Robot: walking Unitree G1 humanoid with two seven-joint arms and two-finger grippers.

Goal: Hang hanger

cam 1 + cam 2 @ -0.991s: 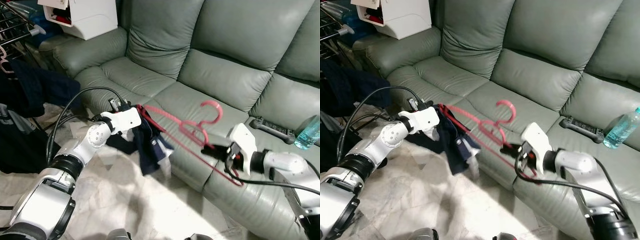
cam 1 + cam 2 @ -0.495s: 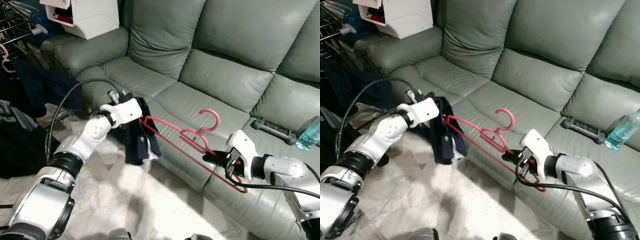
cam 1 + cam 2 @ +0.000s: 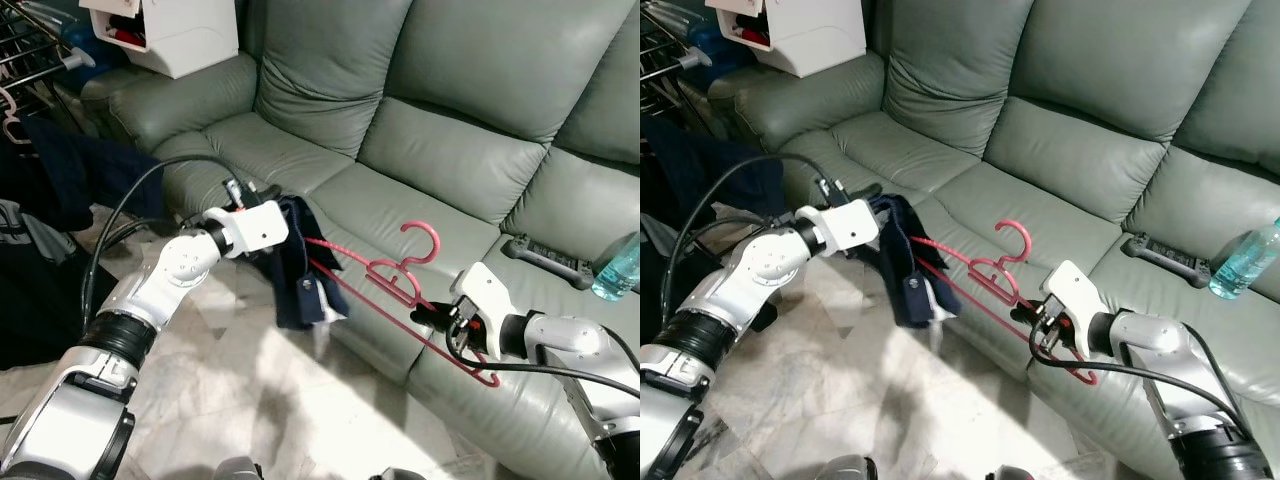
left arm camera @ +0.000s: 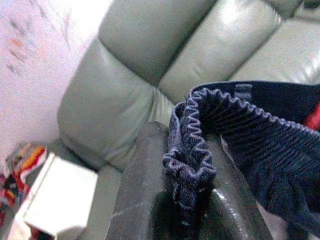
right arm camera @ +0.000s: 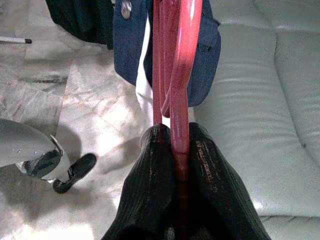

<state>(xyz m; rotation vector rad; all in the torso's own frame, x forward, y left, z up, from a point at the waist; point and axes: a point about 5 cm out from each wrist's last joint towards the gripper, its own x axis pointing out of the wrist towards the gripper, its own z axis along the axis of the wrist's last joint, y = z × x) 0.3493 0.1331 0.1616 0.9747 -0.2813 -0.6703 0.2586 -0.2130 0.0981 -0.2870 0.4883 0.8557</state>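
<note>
Right pincer point(image 5: 175, 150) clamping pink hanger point(image 3: 400, 275)

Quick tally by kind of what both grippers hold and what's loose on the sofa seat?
Held:
pink hanger, right gripper: 1
navy garment, left gripper: 1
On the sofa:
plastic bottle: 1
black remote: 1
Total: 4

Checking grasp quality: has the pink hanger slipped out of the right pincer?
No: the right pincer is shut on the pink hanger, whose bar runs straight out from between its fingers.

One hanger point(image 3: 400, 290), one garment point(image 3: 300, 270), one bottle point(image 3: 615, 268).
</note>
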